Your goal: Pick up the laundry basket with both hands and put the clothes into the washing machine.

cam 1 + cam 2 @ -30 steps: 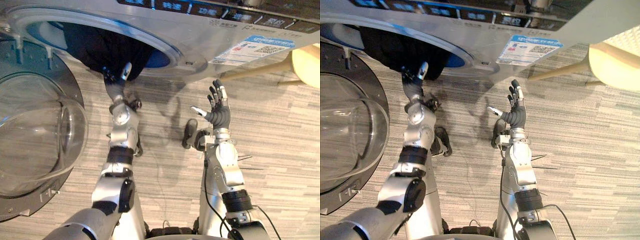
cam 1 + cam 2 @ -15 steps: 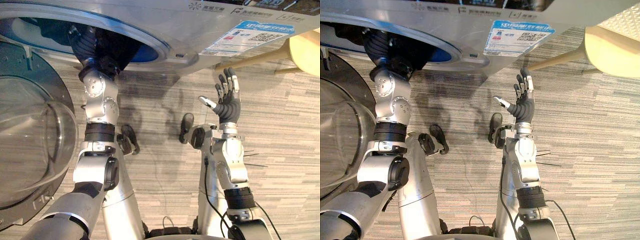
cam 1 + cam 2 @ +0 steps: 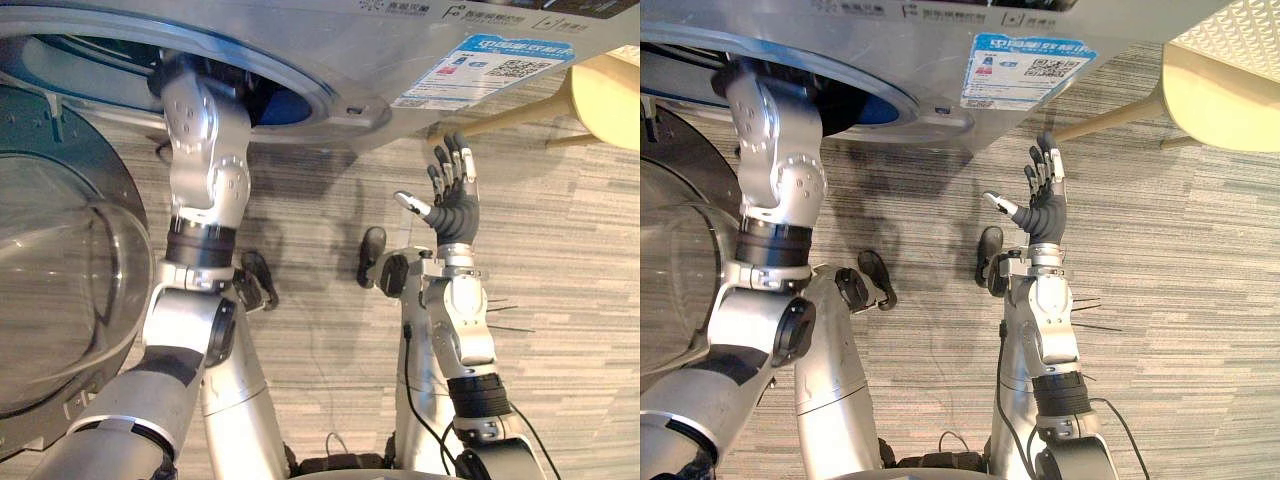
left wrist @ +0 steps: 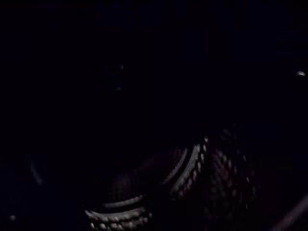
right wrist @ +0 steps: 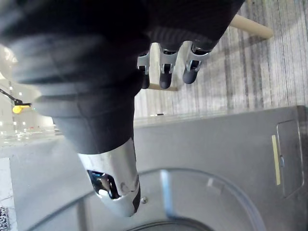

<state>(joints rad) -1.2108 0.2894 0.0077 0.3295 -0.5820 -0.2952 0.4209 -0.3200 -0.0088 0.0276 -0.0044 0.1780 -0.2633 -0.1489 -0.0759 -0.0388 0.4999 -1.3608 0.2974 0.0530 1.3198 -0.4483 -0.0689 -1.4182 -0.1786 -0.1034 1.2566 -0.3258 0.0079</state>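
The washing machine (image 3: 400, 40) stands across the top of the eye views, its round opening (image 3: 300, 98) ringed in blue. My left arm (image 3: 205, 160) reaches up into that opening, and the hand is hidden inside the drum. In the left wrist view all is dark, apart from a faint dotted drum wall (image 4: 207, 168). Something dark (image 3: 848, 100) lies just inside the mouth beside the arm; I cannot tell whether it is cloth. My right hand (image 3: 455, 210) is raised over the floor in front of the machine. It is open and empty, with straight fingers (image 5: 165, 72).
The machine's door (image 3: 60, 270), with its glass bowl, hangs open at the left, close beside my left arm. A pale wooden stool (image 3: 610, 95) stands at the far right. Striped grey floor (image 3: 560, 280) lies between and below the arms.
My left arm has gone up into the drum and its hand has passed out of sight. The dark clothes at the mouth have gone in. The right hand keeps its pose.
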